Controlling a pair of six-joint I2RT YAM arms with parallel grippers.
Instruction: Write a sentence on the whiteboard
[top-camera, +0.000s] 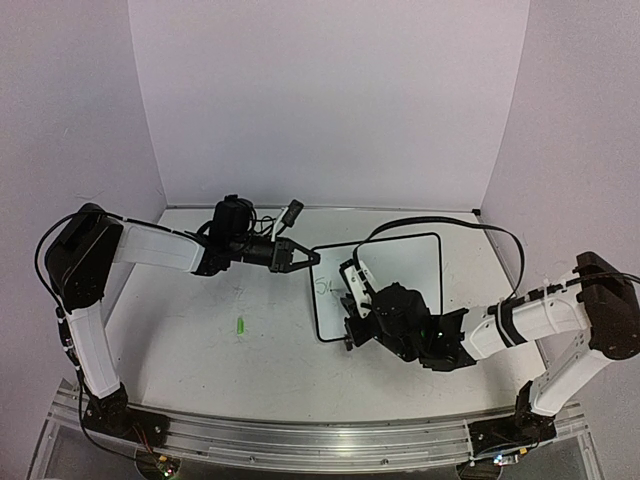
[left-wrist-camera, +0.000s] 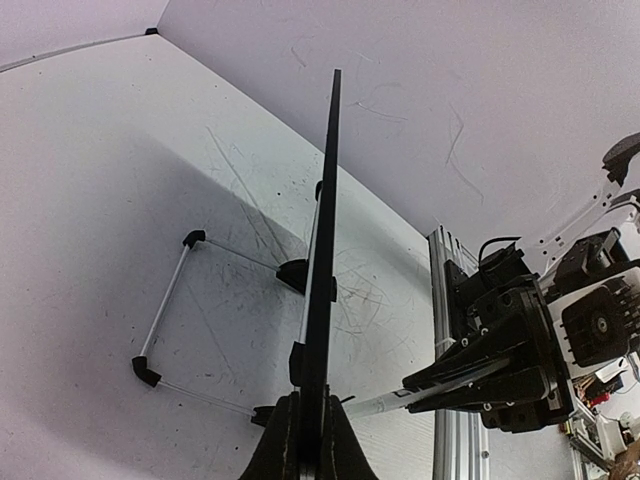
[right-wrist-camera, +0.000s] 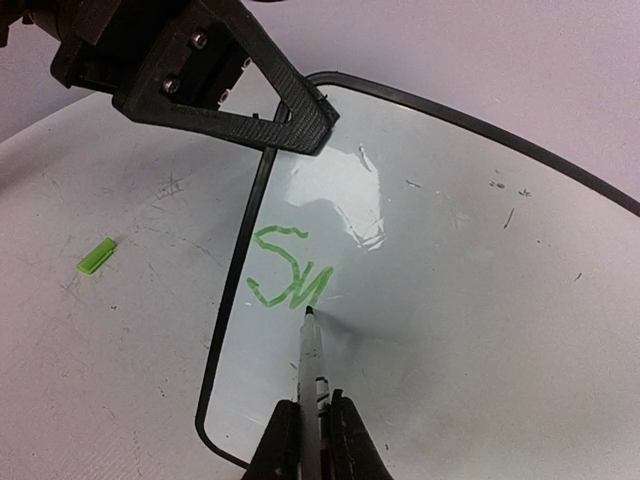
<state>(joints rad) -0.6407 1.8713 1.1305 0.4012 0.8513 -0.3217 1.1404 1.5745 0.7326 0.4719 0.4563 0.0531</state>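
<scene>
The whiteboard, glossy white in a thin black frame, stands propped at mid-table. My left gripper is shut on its upper left edge; in the left wrist view the jaws pinch the board's black edge, seen end-on. The right gripper is shut on a thin marker, whose tip touches the board. Of the sentence, a green "S" and a zigzag stroke show near the board's left edge, just above the tip. In the top view the right gripper is at the board's lower left.
A small green cap lies on the table left of the board, also in the right wrist view. A wire stand with black feet sits behind the board. Faint grey scribbles mark the tabletop. Walls enclose the table at the back and sides.
</scene>
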